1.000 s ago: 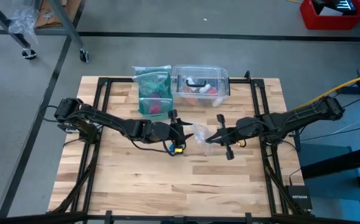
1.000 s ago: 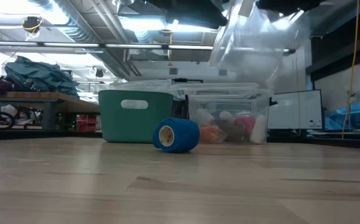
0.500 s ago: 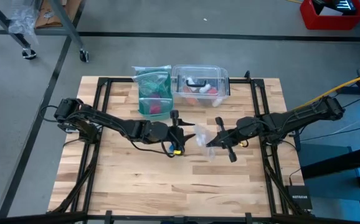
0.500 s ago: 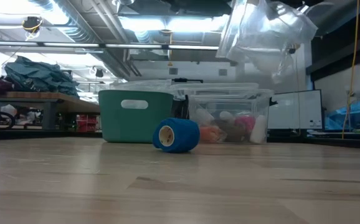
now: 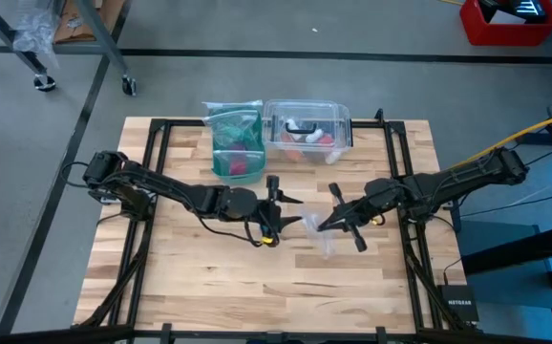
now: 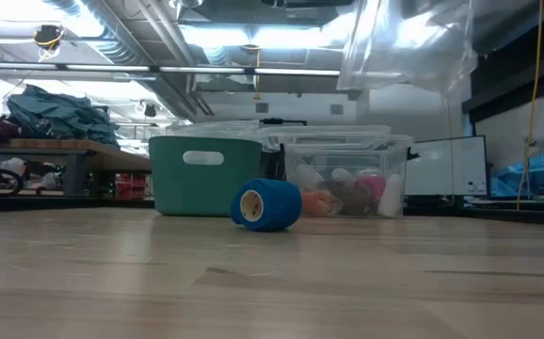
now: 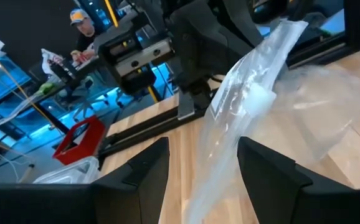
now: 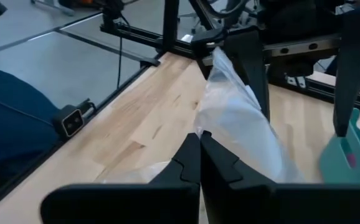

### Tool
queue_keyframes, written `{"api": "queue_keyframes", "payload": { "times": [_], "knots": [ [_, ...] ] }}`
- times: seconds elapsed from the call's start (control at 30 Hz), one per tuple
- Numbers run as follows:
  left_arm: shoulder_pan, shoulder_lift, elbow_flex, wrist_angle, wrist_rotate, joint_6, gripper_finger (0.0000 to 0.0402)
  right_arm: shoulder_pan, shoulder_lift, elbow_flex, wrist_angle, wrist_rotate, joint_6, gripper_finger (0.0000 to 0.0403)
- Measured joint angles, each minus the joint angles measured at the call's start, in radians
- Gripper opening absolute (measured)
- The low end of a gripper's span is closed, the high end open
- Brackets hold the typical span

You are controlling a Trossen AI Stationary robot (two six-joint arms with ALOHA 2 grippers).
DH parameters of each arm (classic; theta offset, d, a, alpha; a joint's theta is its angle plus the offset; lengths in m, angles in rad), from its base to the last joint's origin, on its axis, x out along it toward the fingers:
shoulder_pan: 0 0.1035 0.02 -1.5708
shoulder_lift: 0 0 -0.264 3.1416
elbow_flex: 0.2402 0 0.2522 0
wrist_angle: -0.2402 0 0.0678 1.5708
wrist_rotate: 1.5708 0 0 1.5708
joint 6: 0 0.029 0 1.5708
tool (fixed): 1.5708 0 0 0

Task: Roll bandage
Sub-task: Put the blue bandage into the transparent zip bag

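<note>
The blue bandage roll (image 6: 265,205) lies on its side on the wooden table, with no gripper on it. A clear plastic bag (image 5: 318,235) hangs above the table's middle; it also shows in the low view (image 6: 408,42). My right gripper (image 5: 323,224) is shut on the bag (image 8: 236,124). My left gripper (image 5: 283,192) is open, level, and faces the right gripper. Its two fingers have the bag just beyond their tips. My right gripper pinches the bag between its two fingers at a gathered edge (image 8: 203,127). It comes level from the table's right side. The bag is lifted clear of the table and hangs slack. My left gripper has the bag just ahead of its open fingers; I cannot tell whether it touches it.
A teal bin (image 5: 236,153) and a clear plastic box (image 5: 307,129) with small items stand side by side at the far middle, behind the roll. A black frame (image 5: 152,172) runs along the table's sides. A person (image 7: 83,22) sits in the room beyond.
My right gripper has shifted a little toward the table's near edge and has turned, still shut on the bag. The bag has swung with it and now hangs higher and wider toward the near side. The blue roll has stayed where it was.
</note>
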Motion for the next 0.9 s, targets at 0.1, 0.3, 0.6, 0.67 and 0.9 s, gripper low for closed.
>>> {"api": "queue_keyframes", "payload": {
  "times": [0.1,0.3,0.6,0.67,0.9],
  "knots": [
    [-0.001,0.000,0.000,0.011,-0.005,0.000,0.0182,0.000,0.000,0.000,0.000,-0.021,0.000,0.0001],
    [-0.001,0.000,0.000,0.005,-0.008,-0.004,0.0182,0.000,0.000,0.000,-0.002,-0.030,-0.001,0.0001],
    [-0.001,0.000,0.000,0.009,0.049,0.019,0.0182,0.000,0.000,0.000,0.063,-0.048,-0.058,0.0001],
    [-0.001,0.000,0.000,0.011,0.051,0.019,0.0182,0.000,0.000,0.000,0.085,-0.047,-0.069,0.0001],
    [0.000,0.000,0.000,0.044,0.050,0.012,0.0182,0.000,0.000,0.000,0.119,-0.047,-0.083,0.0001]
  ]
}}
